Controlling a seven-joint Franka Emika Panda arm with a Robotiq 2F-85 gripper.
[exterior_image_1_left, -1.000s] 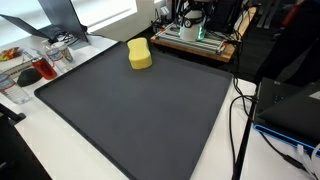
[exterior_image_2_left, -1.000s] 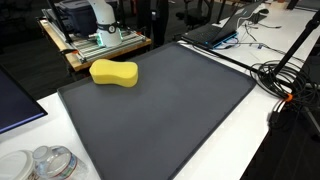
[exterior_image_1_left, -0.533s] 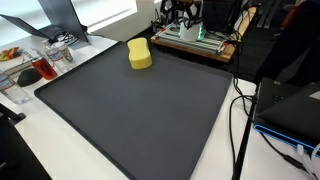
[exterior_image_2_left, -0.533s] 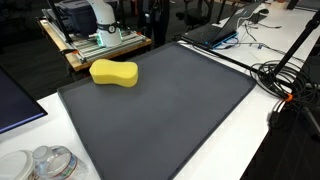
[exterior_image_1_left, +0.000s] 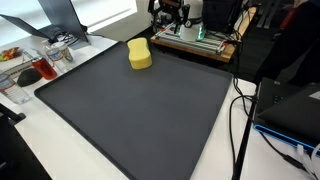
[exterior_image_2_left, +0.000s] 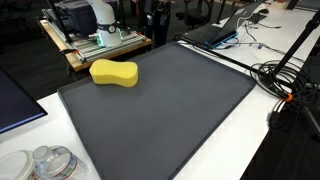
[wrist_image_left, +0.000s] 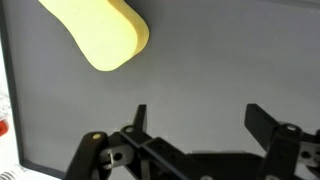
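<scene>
The gripper stood with its jaws wide apart and held nothing. In the wrist view only bare mat showed between its two dark fingers. The sponge lay toward the upper left of that view. It was clear of both fingers, touched neither, and sat off to the side of the gap rather than in line with it.

In an exterior view the gripper hung above the far edge of the mat, in front of a wooden stand with green-lit gear. The sponge rested flat on the mat near that far edge. It was lower in the picture than the gripper, a little to one side, and apart from it.

In an exterior view the yellow sponge lay near a back corner of the mat, just inside its border, with its long side at a slant to the edge. A laptop and a tangle of cables sat off the mat on the white table, well apart from the sponge. I could make out the gripper near the top middle of that view.
</scene>
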